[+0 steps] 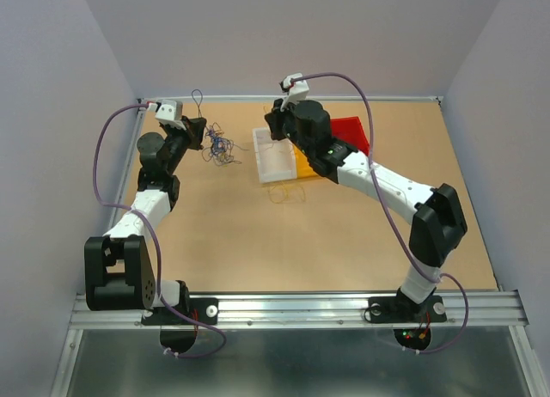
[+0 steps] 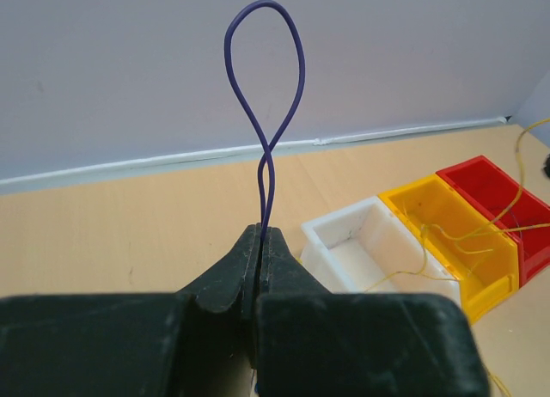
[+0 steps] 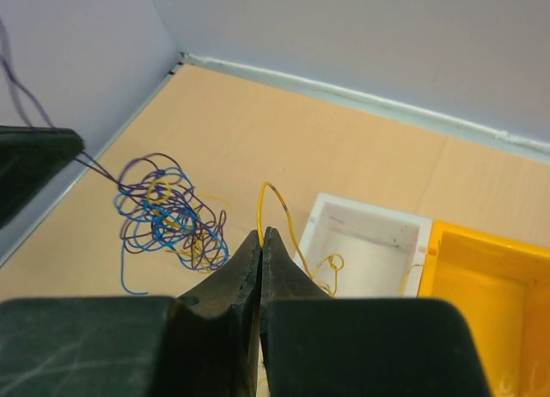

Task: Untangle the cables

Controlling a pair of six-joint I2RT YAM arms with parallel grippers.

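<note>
A tangle of thin purple, blue and yellow cables (image 1: 219, 148) hangs over the table at the back left; it also shows in the right wrist view (image 3: 168, 212). My left gripper (image 1: 196, 131) (image 2: 260, 229) is shut on a purple cable (image 2: 264, 88), whose loop stands up above the fingertips. A purple strand runs from it to the tangle. My right gripper (image 1: 277, 126) (image 3: 262, 234) is shut on a yellow cable (image 3: 277, 199) that arches over and trails down towards the white bin. More yellow cable (image 1: 288, 193) lies in front of the bins.
A white bin (image 1: 275, 156), a yellow bin (image 1: 307, 167) and a red bin (image 1: 351, 132) stand side by side at the back middle. Walls close in the table at the back and left. Yellow strands hang over the yellow bin (image 2: 447, 216).
</note>
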